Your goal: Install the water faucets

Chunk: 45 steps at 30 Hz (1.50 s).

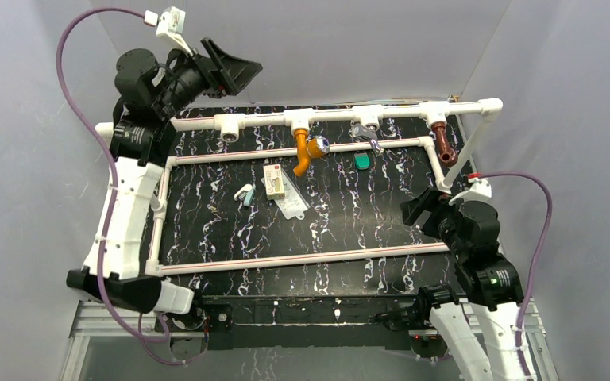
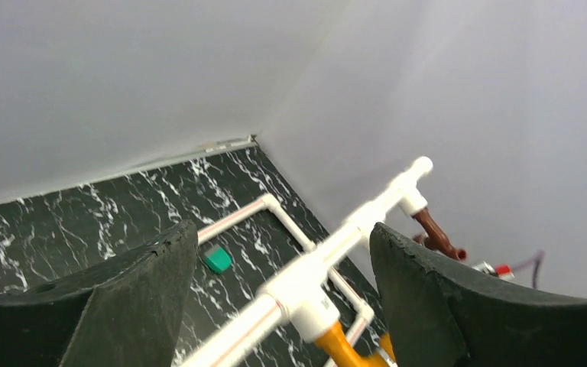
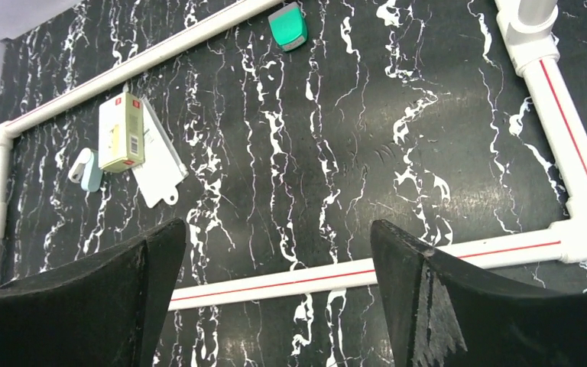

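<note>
The L gripper (image 2: 283,229) is up high over the far left corner of the black counter (image 1: 206,226). Its 2 fingers are spread wide w/ nothing between them. The R gripper (image 3: 277,225) is over the right edge, also spread wide & holding nothing. The orange faucet (image 1: 305,153) hangs down from a white tee on the white pipe frame (image 1: 286,259), near the middle of the far edge, its round shiny knob (image 1: 318,145) on its right side. The dark red-brown faucet (image 1: 444,144) hangs from another tee near the far right corner. A small green block (image 1: 361,161) lies flat on the counter between the 2 faucets. A little box (image 1: 273,181) lies near the middle.
</note>
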Tool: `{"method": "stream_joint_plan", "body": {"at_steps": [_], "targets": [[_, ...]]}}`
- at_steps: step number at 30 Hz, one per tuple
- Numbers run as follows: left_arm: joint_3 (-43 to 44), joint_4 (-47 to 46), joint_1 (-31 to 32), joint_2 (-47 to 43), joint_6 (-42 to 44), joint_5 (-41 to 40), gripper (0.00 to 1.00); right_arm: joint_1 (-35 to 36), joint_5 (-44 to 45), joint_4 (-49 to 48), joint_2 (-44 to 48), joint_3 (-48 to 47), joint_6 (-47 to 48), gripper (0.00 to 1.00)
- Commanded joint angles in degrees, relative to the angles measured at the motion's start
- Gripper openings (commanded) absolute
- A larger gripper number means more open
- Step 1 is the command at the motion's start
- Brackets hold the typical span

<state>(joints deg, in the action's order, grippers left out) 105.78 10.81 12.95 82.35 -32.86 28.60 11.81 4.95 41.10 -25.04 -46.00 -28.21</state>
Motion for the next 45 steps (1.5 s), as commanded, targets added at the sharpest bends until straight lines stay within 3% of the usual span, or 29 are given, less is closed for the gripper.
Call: {"method": "stream_joint_plan", "body": {"at_steps": [1, 14, 21, 33, 40, 45], "targets": [[-5.7, 2.1, -0.1, -6.8, -0.5, 5.1, 0.80, 0.2, 1.0, -5.2, -2.3, 1.2, -1.1, 0.99], [-18.0, 8.6, 0.0, -25.5, 2.5, 5.3, 0.80, 0.3, 15.9, -20.8, -15.5, 9.4, -8.3, 0.99], [-21.2, 11.4, 0.7, -29.5, 5.4, 3.2, 0.80, 0.3, 12.9, -36.3, -19.5, 15.8, 2.7, 0.99], [-22.0, 12.6, 4.6, -30.1, 8.2, 1.6, 0.80, 0.3, 20.8, -60.2, -29.2, 25.6, 17.0, 0.99], [-20.5, 15.2, 8.7, -29.3, 11.0, -1.4, 0.80, 0.0, 12.7, -83.8, -35.9, 33.1, 26.2, 0.99], [-21.2, 16.2, 10.1, -29.4, 12.5, -3.0, 0.80, -0.9, 11.9, -92.2, -45.7, 32.9, 27.7, 0.99]]}}
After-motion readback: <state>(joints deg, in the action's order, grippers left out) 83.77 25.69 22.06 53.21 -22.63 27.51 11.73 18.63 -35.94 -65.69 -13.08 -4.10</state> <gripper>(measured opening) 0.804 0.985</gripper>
